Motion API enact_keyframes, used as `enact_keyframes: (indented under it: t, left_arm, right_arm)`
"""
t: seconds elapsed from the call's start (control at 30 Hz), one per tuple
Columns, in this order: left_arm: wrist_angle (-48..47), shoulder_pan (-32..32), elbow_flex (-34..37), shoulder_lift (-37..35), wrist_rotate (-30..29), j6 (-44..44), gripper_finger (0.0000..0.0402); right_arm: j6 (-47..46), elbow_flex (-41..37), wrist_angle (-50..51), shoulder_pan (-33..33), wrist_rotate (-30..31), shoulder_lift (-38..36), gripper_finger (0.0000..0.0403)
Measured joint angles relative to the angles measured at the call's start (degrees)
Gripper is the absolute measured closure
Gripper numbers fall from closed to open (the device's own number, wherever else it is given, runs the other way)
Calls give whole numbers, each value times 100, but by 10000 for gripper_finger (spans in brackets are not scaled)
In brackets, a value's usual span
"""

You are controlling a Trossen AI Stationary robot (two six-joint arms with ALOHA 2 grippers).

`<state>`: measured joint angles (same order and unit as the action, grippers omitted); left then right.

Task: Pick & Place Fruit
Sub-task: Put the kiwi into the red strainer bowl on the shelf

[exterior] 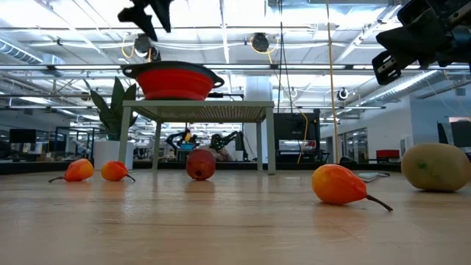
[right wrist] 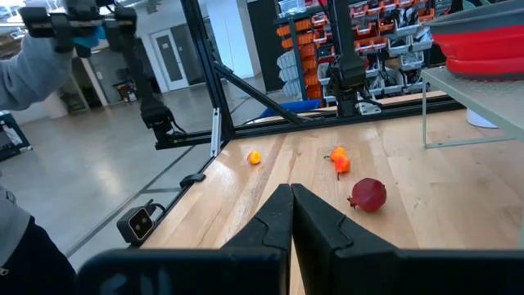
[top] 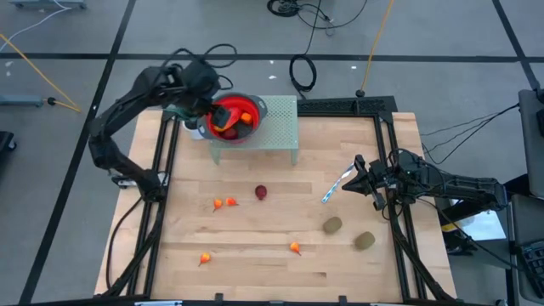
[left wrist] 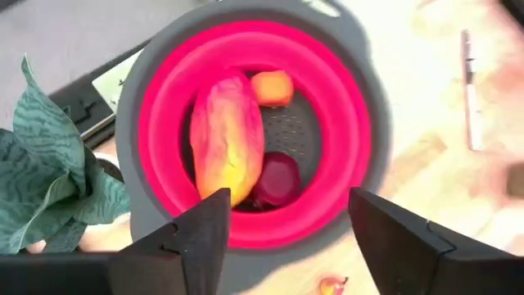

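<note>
Left tool (left wrist: 282, 238): empty, parted, above red bowl (top: 252, 129) | Right tool (right wrist: 291, 215): pinched shut, empty, far from bowl over tabletop (top: 280, 259) | Done: red-orange oval (left wrist: 227, 138), orange piece (left wrist: 272, 88), dark red fruit (left wrist: 278, 176) in bowl | Left: dark red fruit (top: 261, 193), orange pieces (top: 223, 203), brownish-green ovals (top: 331, 225) below bowl on tabletop.

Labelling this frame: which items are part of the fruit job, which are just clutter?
Job:
- red-orange oval fruit, small orange piece and dark red round fruit in the red bowl with grey rim
- loose dark red fruit
- brownish-green ovals
- left gripper above bowl

Clutter:
- blue-and-white stick
- green stand
</note>
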<state>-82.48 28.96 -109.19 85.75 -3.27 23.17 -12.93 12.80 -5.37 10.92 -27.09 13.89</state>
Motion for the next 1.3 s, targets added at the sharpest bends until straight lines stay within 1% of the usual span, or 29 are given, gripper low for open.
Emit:
enact_keyframes:
  t: [0.1, 0.2, 0.27, 0.53, 0.7, 0.8, 0.9, 1.07, 1.17, 1.23, 1.3]
  left_arm:
    - [2, -367, -4, -144, -249, 97, 189]
    - [2, -768, -4, -237, -738, 138, 220]
    - [0, -1037, -4, -283, -953, 241, 242]
    - [2, -1940, -4, -340, -1081, 649, 322]
    - [2, -2574, -4, -342, -1529, 894, 365]
    - [2, -2987, -4, -342, -1951, 1086, 390]
    - [2, -3370, -4, -342, -2297, 1309, 397]
    - [24, -3911, 30, -342, -2524, 1611, 386]
    - [154, -4161, 281, -346, -2678, 1758, 392]
    - [297, -4284, 508, -390, -2675, 1848, 399]
    - [389, -4413, 719, -451, -2675, 1951, 397]
  right_arm:
    - [7, 0, 0, -1, 0, 0, 403]
    - [7, 0, 0, 0, 0, 0, 403]
    - [9, 0, -3, 2, 0, 0, 403]
    - [11, 0, -28, -1, 0, -2, 403]
    - [11, 0, -28, -1, 0, -2, 403]
    - [13, 0, -28, -1, 0, -2, 403]
    - [13, 0, -26, -1, 0, -2, 403]
    - [13, 0, -25, -1, 0, -2, 403]
    - [12, 0, -30, -1, 0, -2, 403]
    - [13, 0, -42, -1, 1, -2, 403]
    - [12, 0, -42, -2, 0, -2, 403]
